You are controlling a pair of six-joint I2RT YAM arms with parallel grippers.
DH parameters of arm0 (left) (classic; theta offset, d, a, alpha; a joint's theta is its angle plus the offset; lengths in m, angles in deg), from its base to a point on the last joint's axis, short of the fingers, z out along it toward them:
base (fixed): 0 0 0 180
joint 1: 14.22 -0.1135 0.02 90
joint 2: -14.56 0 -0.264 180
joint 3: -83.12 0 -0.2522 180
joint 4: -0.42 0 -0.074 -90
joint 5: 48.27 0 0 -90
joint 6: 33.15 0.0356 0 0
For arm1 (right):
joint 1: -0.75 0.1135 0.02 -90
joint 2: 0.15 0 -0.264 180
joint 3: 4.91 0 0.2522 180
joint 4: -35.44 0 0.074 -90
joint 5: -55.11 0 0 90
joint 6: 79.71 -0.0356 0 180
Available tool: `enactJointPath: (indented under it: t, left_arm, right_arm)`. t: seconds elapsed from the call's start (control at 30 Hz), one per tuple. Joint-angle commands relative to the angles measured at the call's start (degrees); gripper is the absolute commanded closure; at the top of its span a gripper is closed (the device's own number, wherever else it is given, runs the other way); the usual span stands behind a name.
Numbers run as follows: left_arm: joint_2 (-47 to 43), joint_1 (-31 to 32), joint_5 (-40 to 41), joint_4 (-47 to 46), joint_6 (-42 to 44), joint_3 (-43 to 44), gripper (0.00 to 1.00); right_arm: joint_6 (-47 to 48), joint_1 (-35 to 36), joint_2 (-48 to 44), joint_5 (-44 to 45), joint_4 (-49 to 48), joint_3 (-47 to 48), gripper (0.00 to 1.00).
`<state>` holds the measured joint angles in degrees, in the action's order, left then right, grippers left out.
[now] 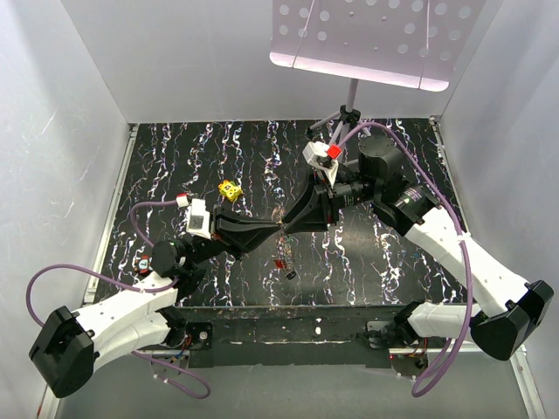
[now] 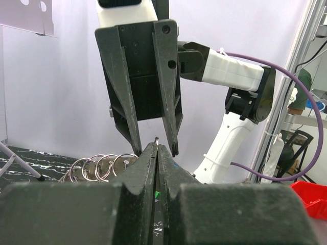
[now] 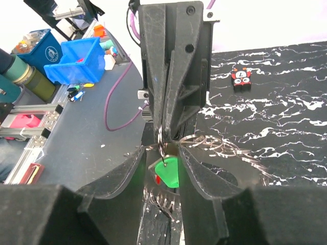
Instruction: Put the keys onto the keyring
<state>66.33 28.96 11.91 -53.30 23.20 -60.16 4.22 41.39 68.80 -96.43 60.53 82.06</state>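
My left gripper (image 2: 157, 149) is shut on the thin silvery keyring (image 2: 157, 138), whose top edge pokes out above its tips. From the keyring (image 3: 161, 143) hangs a key with a green head (image 3: 169, 171), with a bit of red (image 3: 157, 179) just behind it. My right gripper (image 3: 163, 152) meets the left one tip to tip over the mat (image 1: 281, 229). Its jaws stand partly open on either side of the green key, with a gap showing on the left side. A red-headed key (image 1: 281, 264) and a dark one (image 1: 291, 275) hang in the air below.
Several wire rings (image 2: 97, 166) hang in a row by the gripper tips, over the black marbled mat (image 1: 393, 262). A yellow spotted block (image 1: 230, 189) sits at the back left, and a small red and black block (image 3: 241, 77) lies further off. A grey tripod stand (image 1: 349, 113) holds a perforated board (image 1: 367, 35) at the back.
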Motion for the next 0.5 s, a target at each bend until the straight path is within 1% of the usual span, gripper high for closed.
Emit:
enactJointPath:
  t: [0.0,0.13,0.37,0.4,0.47]
  left_arm:
    - [-1.6,-0.4,2.6,-2.1,0.3,0.0,1.0]
    - [-1.4,-0.3,2.6,-2.5,0.1,0.1,1.0]
    - [-1.2,-0.3,2.8,-2.3,0.0,-0.1,1.0]
    - [-1.1,-0.2,2.8,-2.3,-0.1,-0.1,1.0]
    - [-1.1,-0.4,3.0,-2.4,0.0,-0.2,1.0]
  right_arm:
    - [0.0,0.6,-0.7,1.0,-1.8,-0.6,0.62]
    - [-0.8,0.8,-0.5,1.2,-3.0,-0.6,0.65]
    - [-2.5,1.3,-0.1,1.3,-4.7,-0.4,0.66]
    - [-2.5,1.4,-0.1,1.2,-4.8,-0.3,0.68]
    - [-2.5,1.5,0.0,1.1,-4.9,-0.4,0.78]
